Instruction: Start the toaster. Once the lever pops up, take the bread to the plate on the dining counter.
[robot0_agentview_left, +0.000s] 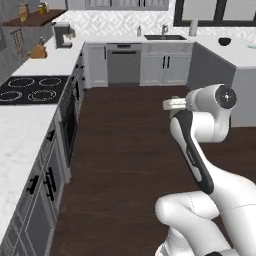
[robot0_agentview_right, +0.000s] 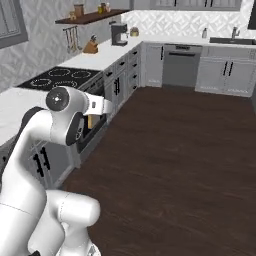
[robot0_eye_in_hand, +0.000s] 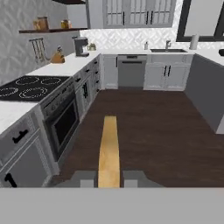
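Gripping: the claw is clamped on the bread, which shows edge-on as a tan strip running up from between the two dark fingertips.
Shelf: far to the claw's left and high on the wall, a wooden shelf carries small jars.
Cooktop: left of the claw, a black cooktop lies in the white table, with the oven under it.
Coffee machine: ahead and left of the claw, a dark coffee machine stands on the far end of the same table, near a knife block.
Floor: below and ahead of the claw, dark wooden floor stretches to the back cabinets.
Bread, side look: in the right base view the slice hangs as a small tan piece under the white hand, beside the oven front.
Dishwasher: straight ahead of the claw, a grey dishwasher sits in the back cabinet row.
Sink: ahead and right of the claw, a sink with a tap is set in the back table.
Bowl: far right of the claw, a dark bowl rests on the dining counter.
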